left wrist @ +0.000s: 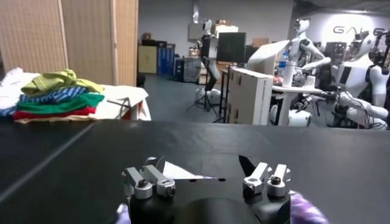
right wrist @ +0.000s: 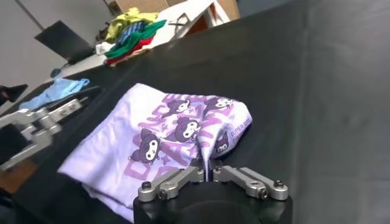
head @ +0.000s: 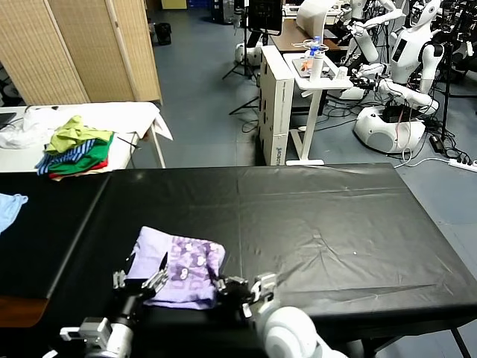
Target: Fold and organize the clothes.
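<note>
The clothes are one pale lavender T-shirt (head: 179,267), lying loosely folded near the front edge of the black table (head: 320,216), purple cartoon print up (right wrist: 177,128). My right gripper (right wrist: 209,173) is shut on a raised pinch of fabric at the shirt's near right edge; in the head view it sits at that corner (head: 218,286). My left gripper (left wrist: 207,176) stands open at the shirt's near left edge (head: 140,282), nothing between its fingers. Bits of lavender cloth (left wrist: 304,210) show beside its body.
A pile of green, yellow, striped and red clothes (head: 74,145) lies on a white table at the back left. A light blue garment (head: 10,207) lies at the far left. Other robots and desks (head: 395,74) stand beyond the table.
</note>
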